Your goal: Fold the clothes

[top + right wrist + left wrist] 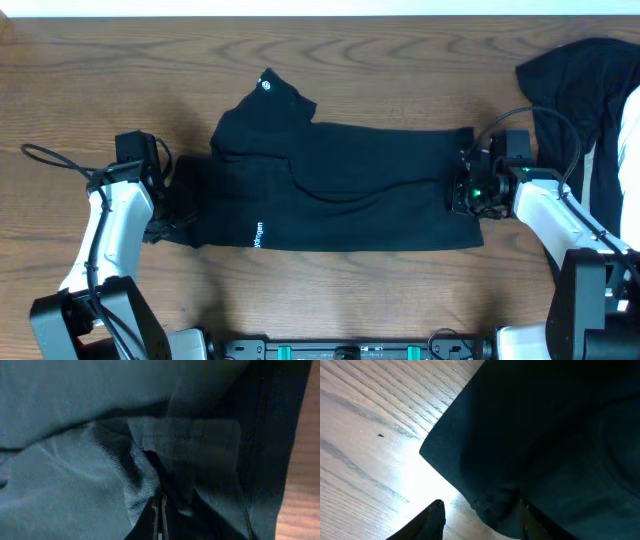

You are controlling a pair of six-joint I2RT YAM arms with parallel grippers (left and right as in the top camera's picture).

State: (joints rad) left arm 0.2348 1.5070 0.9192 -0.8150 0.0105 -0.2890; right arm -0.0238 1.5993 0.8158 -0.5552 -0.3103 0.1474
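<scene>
The clothes (340, 185) are a black garment spread across the table's middle, with a small round white logo (266, 84) on a flap at the top and white lettering (259, 236) near the front edge. My left gripper (168, 212) sits at the garment's left edge. In the left wrist view it (480, 510) is open, and a bunched corner of the clothes (545, 435) lies between the fingers, against the right finger. My right gripper (462, 190) is at the right edge. Its fingers (159, 502) are pressed together on a fold of the clothes (75, 460).
A second dark heap of fabric (575, 80) lies at the back right, next to something white (630, 130) at the frame edge. A black cable (50, 158) loops over the wooden table (100, 60) behind the left arm.
</scene>
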